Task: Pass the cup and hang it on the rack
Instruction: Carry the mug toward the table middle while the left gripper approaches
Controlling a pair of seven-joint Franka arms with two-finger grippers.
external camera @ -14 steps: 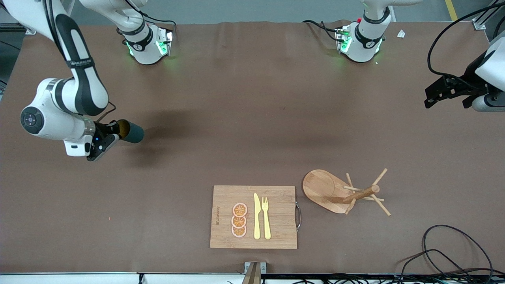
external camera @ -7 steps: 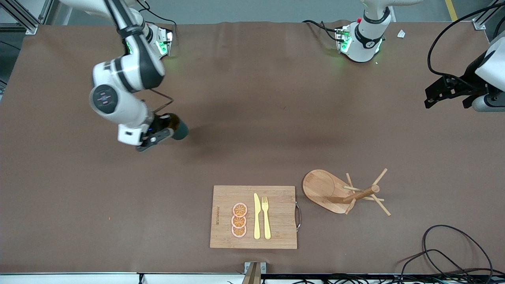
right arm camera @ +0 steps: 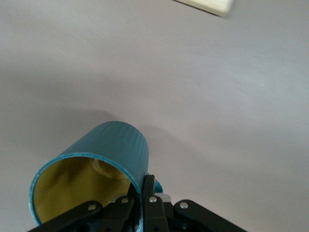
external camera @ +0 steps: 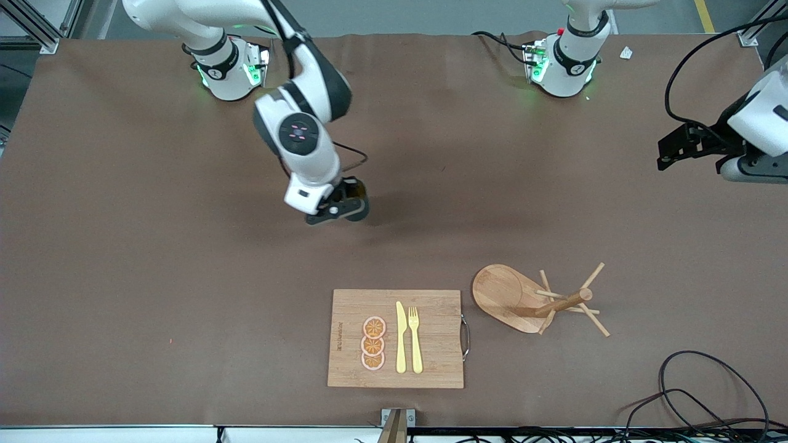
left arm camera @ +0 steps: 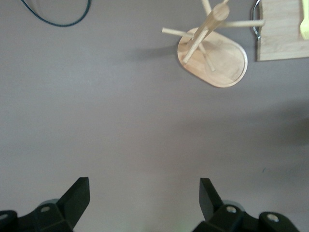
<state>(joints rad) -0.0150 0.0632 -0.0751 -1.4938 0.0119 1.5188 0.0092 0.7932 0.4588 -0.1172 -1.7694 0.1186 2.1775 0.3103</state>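
Right arm swung fast over the last second — right gripper (external camera: 337,208) went from the right arm's end of the table to over mid-table, carrying the cup (external camera: 355,206) with it. Jaws clamped together on the cup's rim: one finger inside against the mustard lining, one outside on the ribbed teal wall, seen clearly in the right wrist view (right arm camera: 104,169). The cup is off the table, tipped on its side, mouth toward the wrist camera; handle not visible from here.

Left gripper (external camera: 689,147) barely shifted, hanging over the left arm's end of the table with its fingers (left arm camera: 77,198) spread wide and nothing between them. It is just starting to move.

Read: transport to the handover point is well under way, pass itself not yet done. The two grippers are well apart, so the left arm has to come in and take the body or handle.

The rack (external camera: 542,298) hasn't moved — standing just beside the cutting board (external camera: 396,338), toward the left arm's end, pegs all bare
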